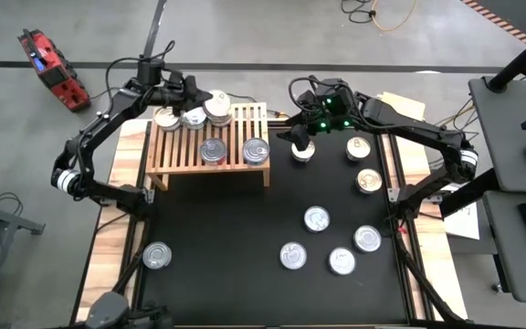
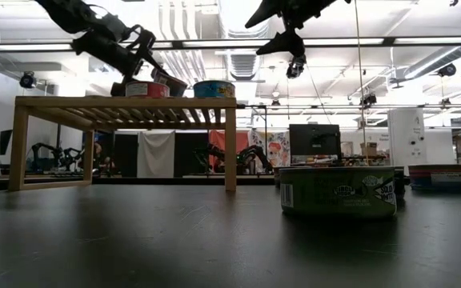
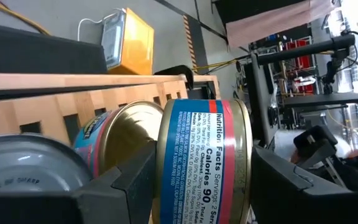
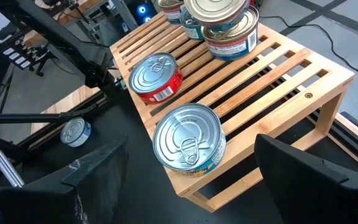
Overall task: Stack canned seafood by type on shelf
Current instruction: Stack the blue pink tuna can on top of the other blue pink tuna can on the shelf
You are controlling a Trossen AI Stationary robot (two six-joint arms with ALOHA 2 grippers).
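The shelf (image 1: 181,151) is a low slatted wooden rack at the table's far left. Two cans stand at its near edge, one red-labelled (image 4: 157,78) and one silver-lidded (image 4: 188,140). More cans (image 1: 167,117) crowd its far edge. There my left gripper (image 1: 210,99) is shut on a can with a blue and red label (image 3: 204,155), directly over a gold-lidded can (image 3: 129,134). My right gripper (image 1: 297,137) hangs open, high above a can (image 1: 302,153) on the black mat just right of the shelf. My left gripper pinches the blue and red can by its two flat ends, one finger (image 3: 132,180) under the bottom rim (image 3: 165,174), the other (image 3: 291,186) on the lid. The fingers come slanting down from the table's far left. The can is upright above the gold-lidded can; whether they touch, I cannot tell.
Several loose cans lie on the black mat right of centre (image 1: 316,219) (image 1: 366,238) (image 1: 341,261), two more near the right edge (image 1: 369,180), and one at the near left (image 1: 157,255). One can (image 2: 338,190) stands close before the low camera.
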